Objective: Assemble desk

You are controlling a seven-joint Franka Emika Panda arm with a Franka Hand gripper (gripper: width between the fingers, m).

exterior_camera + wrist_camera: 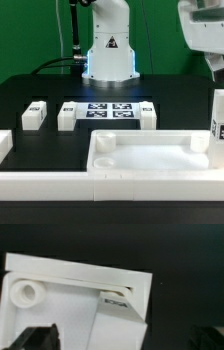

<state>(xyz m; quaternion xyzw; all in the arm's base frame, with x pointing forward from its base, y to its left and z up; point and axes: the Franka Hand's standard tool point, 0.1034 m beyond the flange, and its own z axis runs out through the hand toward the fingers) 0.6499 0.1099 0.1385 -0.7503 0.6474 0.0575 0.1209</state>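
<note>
The white tray-like desk top (150,158) lies on the black table at the front right. One tagged white leg (217,116) stands upright at its near right corner. My gripper (213,70) hangs just above that leg. In the wrist view the leg (118,317) runs down between my fingers (40,339) with gaps on both sides, so the gripper (120,343) is open around it. A round socket (27,294) in the desk top (70,272) shows beside the leg. Three more legs lie loose behind: one (34,114), another (67,115) and a third (147,115).
The marker board (109,110) lies between the loose legs in front of the robot base (109,60). A long white rail (60,186) runs along the table's front edge. Another white piece (4,146) sits at the exterior view's left edge.
</note>
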